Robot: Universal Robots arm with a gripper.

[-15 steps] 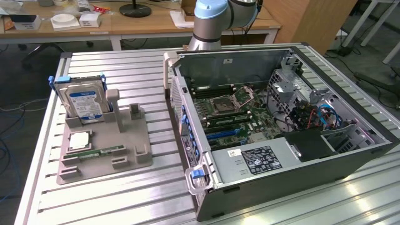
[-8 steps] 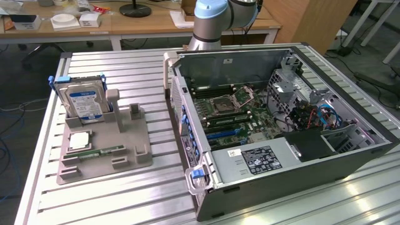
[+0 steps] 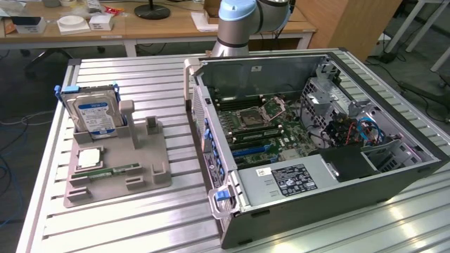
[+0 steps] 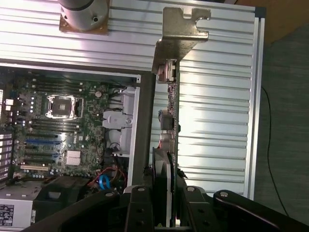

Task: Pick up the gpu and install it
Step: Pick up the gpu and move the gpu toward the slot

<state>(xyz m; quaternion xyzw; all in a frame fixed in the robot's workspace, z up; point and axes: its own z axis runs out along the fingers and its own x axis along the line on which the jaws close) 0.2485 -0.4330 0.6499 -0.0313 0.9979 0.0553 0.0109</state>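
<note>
Gripper (image 4: 164, 198): one, clamped on the gpu (image 4: 168, 125).
Gpu: one, held edge-on over the slatted table (image 3: 140, 74), just beside the wall of the computer case (image 3: 316, 205).
Computer case: one, laid open on the table.
Holder (image 3: 140, 176): one, set by the table's edge at the exterior view's left.
Holder's load: one hard drive (image 3: 95, 113), one CPU (image 3: 91, 157), one RAM stick (image 3: 105, 171).

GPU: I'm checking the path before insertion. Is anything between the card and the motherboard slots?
Nothing visible covers the slots; the case is open. The gpu, clamped in the claw, hangs outside the case wall, which lies between it and the board.
</note>
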